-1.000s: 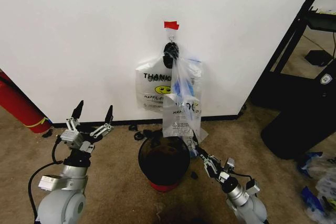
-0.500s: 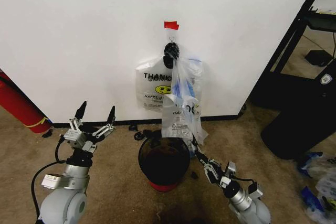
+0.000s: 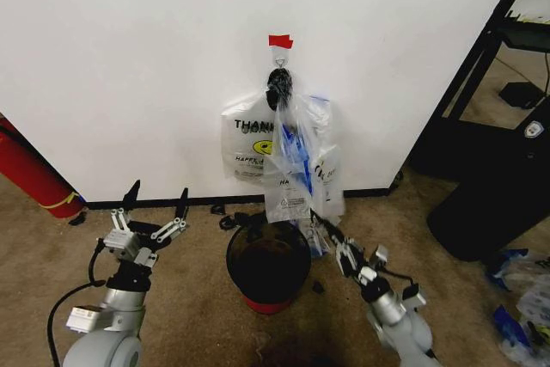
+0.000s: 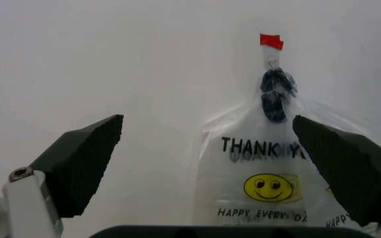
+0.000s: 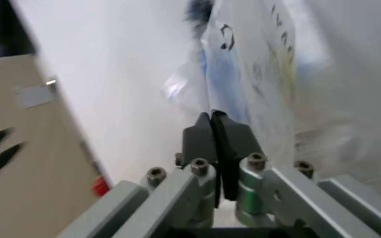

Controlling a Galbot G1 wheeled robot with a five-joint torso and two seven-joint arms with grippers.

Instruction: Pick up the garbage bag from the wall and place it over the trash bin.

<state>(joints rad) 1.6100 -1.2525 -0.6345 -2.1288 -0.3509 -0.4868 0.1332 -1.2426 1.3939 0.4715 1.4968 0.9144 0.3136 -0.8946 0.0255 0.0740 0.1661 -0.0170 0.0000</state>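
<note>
Black-fingered right gripper (image 3: 324, 231) pinches the see-through, blue-patched garbage bag (image 3: 302, 169) hanging above the black mesh trash bin (image 3: 268, 266); left gripper (image 3: 155, 203) hovers spread.

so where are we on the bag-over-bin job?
Nothing done yet: the garbage bag hangs from the hook on the wall. In hand: the right gripper is shut at the bag's lower edge; whether it pinches plastic I can't tell. The left gripper waits open. Left: unhook it and drape it over the trash bin.
</note>
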